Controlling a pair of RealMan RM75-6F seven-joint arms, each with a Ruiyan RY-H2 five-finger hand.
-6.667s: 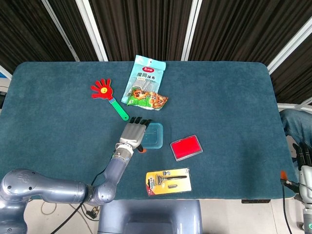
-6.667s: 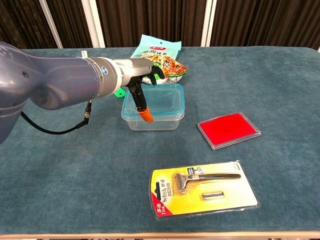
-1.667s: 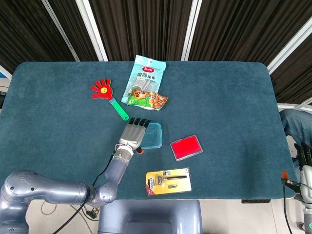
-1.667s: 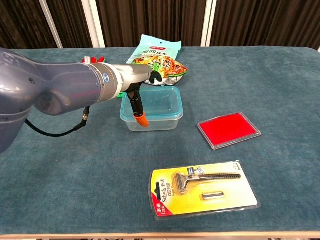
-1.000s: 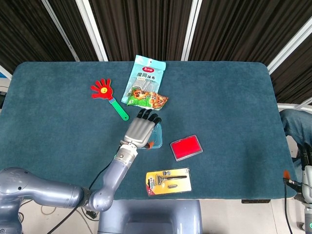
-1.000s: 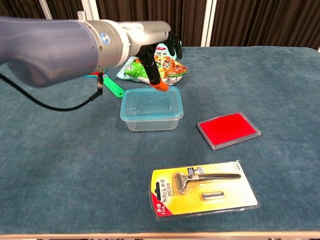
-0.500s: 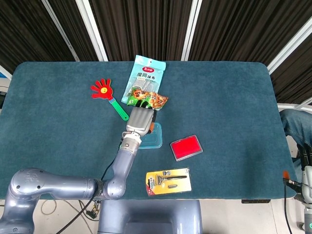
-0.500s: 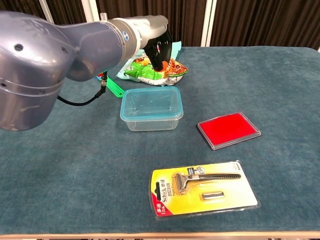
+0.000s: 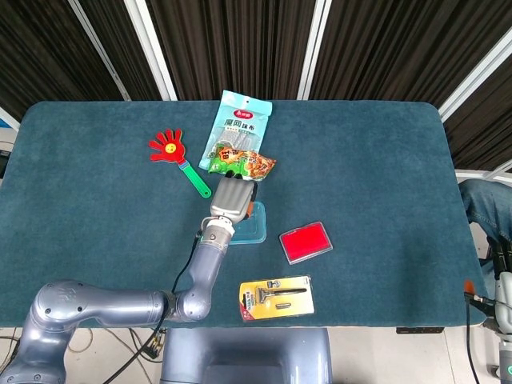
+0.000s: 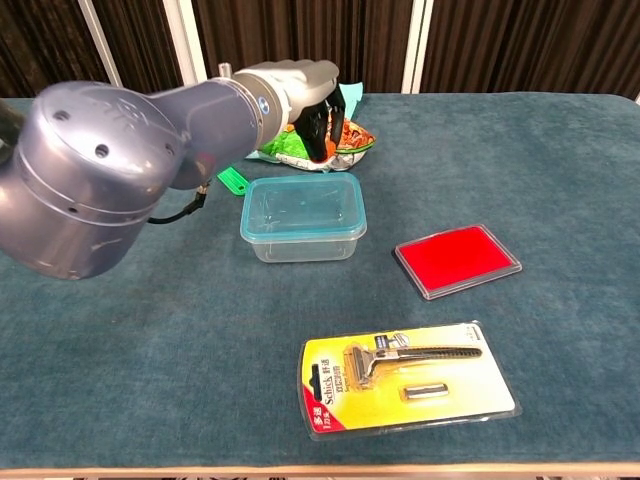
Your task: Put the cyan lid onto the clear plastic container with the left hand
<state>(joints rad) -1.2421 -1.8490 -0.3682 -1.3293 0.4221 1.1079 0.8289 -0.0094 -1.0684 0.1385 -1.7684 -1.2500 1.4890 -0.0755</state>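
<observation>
1. Lifted clear since a moment ago, the left hand (image 10: 318,118) hangs beyond the far rim, fingers curled together, empty.
2. Cyan lid (image 10: 302,206) sits on the clear plastic container (image 10: 300,243), mid-counter.
3. Right hand (image 9: 502,272): cannot tell.

In the head view, the left hand (image 9: 231,198) covers the far left corner of the clear plastic container (image 9: 252,226) and the lower part of the snack bags (image 9: 237,132). In the chest view, this hand's fingers (image 10: 318,125) curl down in front of the snack bags, and whether they touch anything cannot be told. The right hand (image 9: 502,276) is cut off by the head view's right edge; its fingers cannot be made out.
</observation>
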